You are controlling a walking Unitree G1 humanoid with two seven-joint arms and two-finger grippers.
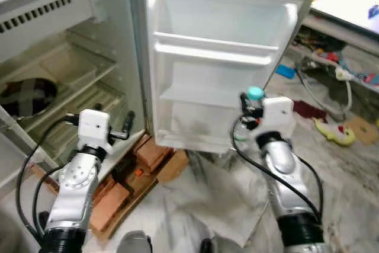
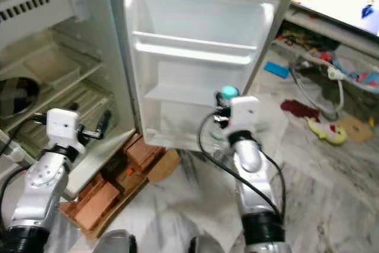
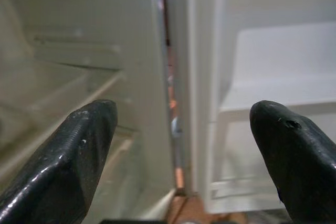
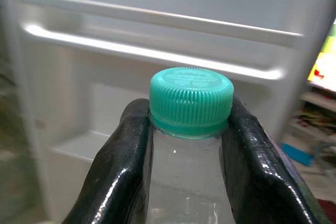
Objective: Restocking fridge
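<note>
Right tool (image 4: pixel 189 145) clamped on the neck of a clear bottle (image 4: pixel 186 182) with teal cap (image 1: pixel 255 93), held upright before the open fridge door (image 1: pixel 219 57) shelves, left tool (image 3: pixel 184 156) spread wide, facing the fridge (image 1: pixel 65 69) hinge edge

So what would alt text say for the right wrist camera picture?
The right gripper grips a clear bottle just below its green cap. Behind it are the white shelves of the open fridge door.
</note>
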